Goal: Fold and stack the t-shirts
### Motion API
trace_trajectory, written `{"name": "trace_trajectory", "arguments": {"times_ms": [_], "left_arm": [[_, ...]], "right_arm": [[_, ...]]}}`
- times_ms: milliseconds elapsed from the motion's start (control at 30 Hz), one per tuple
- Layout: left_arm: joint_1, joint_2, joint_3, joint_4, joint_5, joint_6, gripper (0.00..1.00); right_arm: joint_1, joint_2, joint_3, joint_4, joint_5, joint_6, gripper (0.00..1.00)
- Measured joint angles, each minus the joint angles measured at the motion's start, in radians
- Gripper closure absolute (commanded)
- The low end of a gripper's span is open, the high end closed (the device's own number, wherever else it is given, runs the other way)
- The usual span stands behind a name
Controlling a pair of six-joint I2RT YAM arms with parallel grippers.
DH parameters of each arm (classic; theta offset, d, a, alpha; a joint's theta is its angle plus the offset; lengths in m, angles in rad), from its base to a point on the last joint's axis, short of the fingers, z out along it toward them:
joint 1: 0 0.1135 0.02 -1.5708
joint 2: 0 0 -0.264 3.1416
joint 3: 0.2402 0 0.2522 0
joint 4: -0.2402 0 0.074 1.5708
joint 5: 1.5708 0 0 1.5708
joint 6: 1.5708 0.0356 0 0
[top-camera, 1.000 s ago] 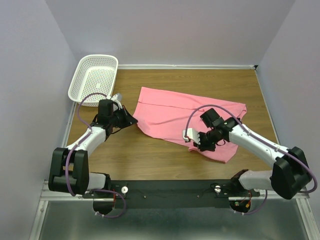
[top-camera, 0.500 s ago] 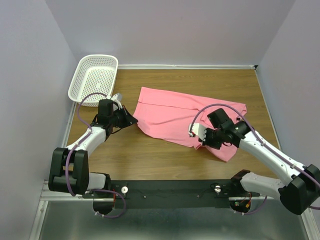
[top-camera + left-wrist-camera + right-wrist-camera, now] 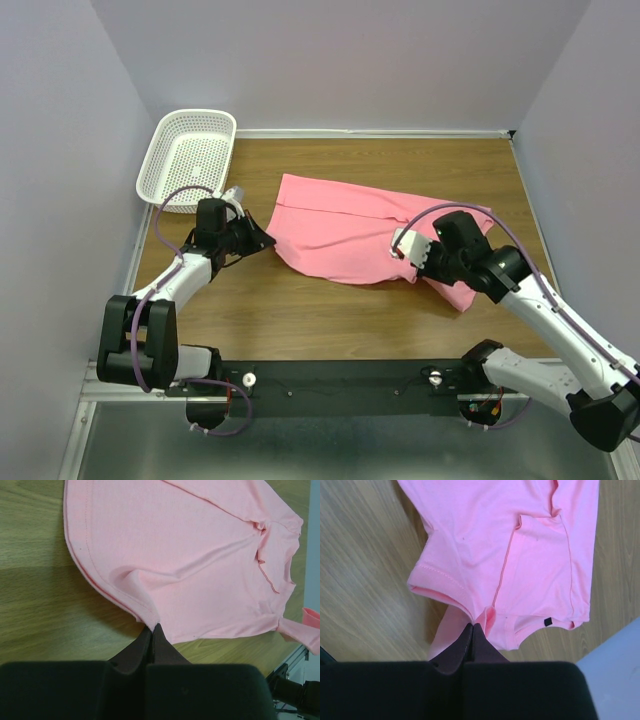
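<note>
Left gripper (image 3: 152,628): clamping fully closed on t-shirt (image 3: 340,230) hem, centre-left of overhead frame, anchoring that corner. Right gripper (image 3: 472,628): pinching closed on bunched edge near sleeve, centre-right, apparently readying a fold across table (image 3: 300,310).

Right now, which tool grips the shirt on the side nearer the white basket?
The left tool, pinching the pink t-shirt at the edge nearest the basket; the right tool grips its far side.

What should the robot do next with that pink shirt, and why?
Probably the right gripper, pinching a bunched edge of the pink t-shirt, should carry it across the cloth and lay it down; the left gripper pins the opposite hem.
</note>
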Motion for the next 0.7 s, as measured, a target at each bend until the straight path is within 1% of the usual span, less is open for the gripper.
{"name": "trace_trajectory", "arguments": {"times_ms": [433,700], "left_arm": [[0.0,0.001,0.055,0.001,0.0,-0.029,1.0],[0.0,0.016,0.058,0.007,0.0,-0.052,1.0]], "right_arm": [[0.0,-0.043,0.029,-0.018,0.105,0.011,0.99],[0.0,-0.076,0.05,-0.02,0.171,0.025,0.99]]}}
